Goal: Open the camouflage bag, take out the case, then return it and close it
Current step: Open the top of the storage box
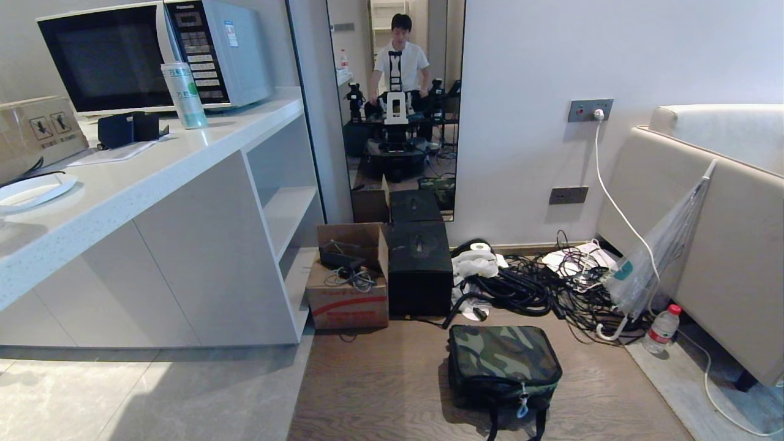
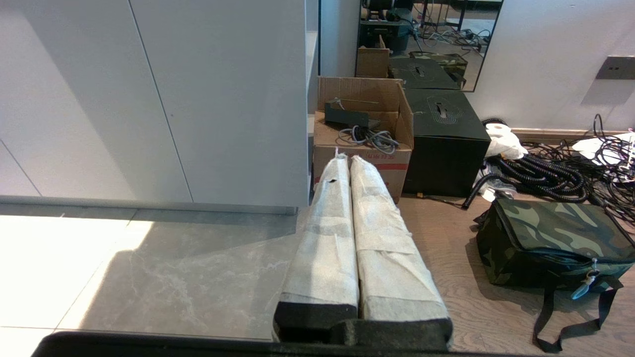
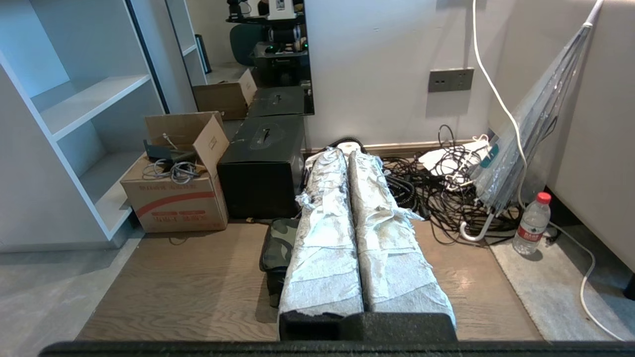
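A room with a wooden floor [image 1: 380,386] and a white counter [image 1: 153,177] on the left. By the far wall sit a cardboard box [image 1: 348,288] and, right of it, a black cube box [image 1: 419,266]. Near the middle lies the camouflage bag [image 1: 502,361], zipped shut. The left gripper [image 2: 346,158] and the right gripper [image 3: 342,153] are both closed tight and hold nothing.

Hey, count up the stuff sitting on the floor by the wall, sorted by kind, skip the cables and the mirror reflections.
Camouflage bag: 1
Black box: 1
Cardboard box: 1
Umbrella: 1
Water bottle: 1
Total: 5
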Available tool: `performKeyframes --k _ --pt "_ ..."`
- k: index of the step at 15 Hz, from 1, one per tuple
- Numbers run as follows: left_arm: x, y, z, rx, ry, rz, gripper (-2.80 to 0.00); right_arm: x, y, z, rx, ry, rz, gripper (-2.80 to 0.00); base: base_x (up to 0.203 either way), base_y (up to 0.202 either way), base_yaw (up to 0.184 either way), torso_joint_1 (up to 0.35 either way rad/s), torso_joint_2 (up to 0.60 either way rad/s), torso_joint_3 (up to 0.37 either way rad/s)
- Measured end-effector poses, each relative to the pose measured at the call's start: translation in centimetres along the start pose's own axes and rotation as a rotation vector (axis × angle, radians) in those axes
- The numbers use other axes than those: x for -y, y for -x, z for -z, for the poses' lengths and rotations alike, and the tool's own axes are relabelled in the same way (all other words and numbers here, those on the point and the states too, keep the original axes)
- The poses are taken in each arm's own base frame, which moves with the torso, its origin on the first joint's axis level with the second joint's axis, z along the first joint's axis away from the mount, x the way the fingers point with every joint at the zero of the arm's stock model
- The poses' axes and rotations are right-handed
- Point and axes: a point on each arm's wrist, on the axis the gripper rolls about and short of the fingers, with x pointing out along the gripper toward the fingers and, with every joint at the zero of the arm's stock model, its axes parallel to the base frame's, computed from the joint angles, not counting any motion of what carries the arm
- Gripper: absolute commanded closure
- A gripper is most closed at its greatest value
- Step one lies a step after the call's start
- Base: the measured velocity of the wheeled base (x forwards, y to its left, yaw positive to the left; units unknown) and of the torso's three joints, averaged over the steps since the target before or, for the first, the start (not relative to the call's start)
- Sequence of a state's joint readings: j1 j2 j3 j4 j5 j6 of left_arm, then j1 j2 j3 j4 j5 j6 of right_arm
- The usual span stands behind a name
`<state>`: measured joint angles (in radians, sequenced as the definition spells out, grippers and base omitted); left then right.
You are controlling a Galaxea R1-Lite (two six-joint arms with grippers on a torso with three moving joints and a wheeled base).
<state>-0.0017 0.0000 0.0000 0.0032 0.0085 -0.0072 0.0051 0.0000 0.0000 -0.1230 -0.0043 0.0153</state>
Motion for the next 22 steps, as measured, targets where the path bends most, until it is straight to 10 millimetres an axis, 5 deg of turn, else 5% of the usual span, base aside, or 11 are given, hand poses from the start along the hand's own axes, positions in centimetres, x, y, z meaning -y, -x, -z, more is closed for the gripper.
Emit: performKeyframes --k 8,22 --pt "0.00 0.00 0.00 0.000 0.000 0.000 0.00 0.00 0.00 0.00 0.000 -0.001 -0.001 0.00 0.000 0.000 0.000 0.000 0.00 -0.009" --pt "0.00 0.00 0.00 0.000 0.003 0.000 0.00 0.00 0.00 0.00 0.000 0.000 0.000 0.00 0.000 0.000 0.000 0.003 0.00 -0.186"
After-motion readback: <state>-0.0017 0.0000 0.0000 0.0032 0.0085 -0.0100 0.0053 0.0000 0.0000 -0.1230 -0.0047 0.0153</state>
